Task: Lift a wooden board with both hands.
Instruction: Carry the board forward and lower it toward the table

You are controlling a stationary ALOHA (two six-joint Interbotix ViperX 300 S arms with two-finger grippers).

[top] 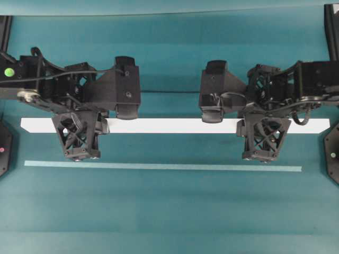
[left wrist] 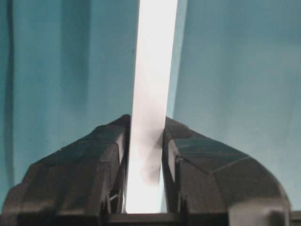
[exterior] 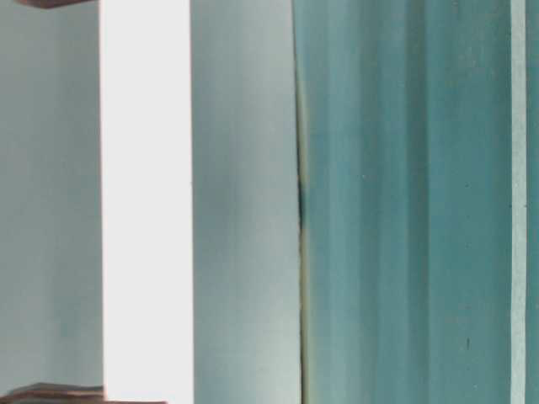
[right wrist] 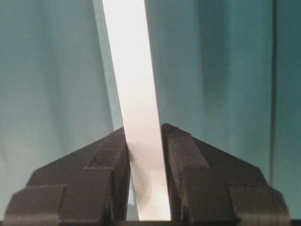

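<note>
Across the teal-covered table [top: 169, 211] lay the long, narrow, plain white wooden board [top: 169, 125], stretched nearly the full width of the overhead view, with the left black lattice-fingered gripper [top: 80, 138] near one end and the right black lattice-fingered gripper [top: 264, 138] near the other. From each wrist camera the board [left wrist: 153, 94] ran straight up between the black fingers [left wrist: 106, 165], which were pressed against its two long edges; the right pair of fingers [right wrist: 188, 169] showed the same clamp on the board [right wrist: 134, 94]. I judged the wide spacing deliberate: holding near both ends should keep so long a plank level and stop it tipping. A soft shadow beside the board in the table-level and wrist views suggested it was already off the cloth, though I could not be sure. Nearer the front edge, well apart from the board, ran a thin pale teal tape strip [top: 163, 166], parallel to it, perhaps a placement mark. I could read no brand, label or writing anywhere; only small coloured dots showed on the equipment at the sides.
</note>
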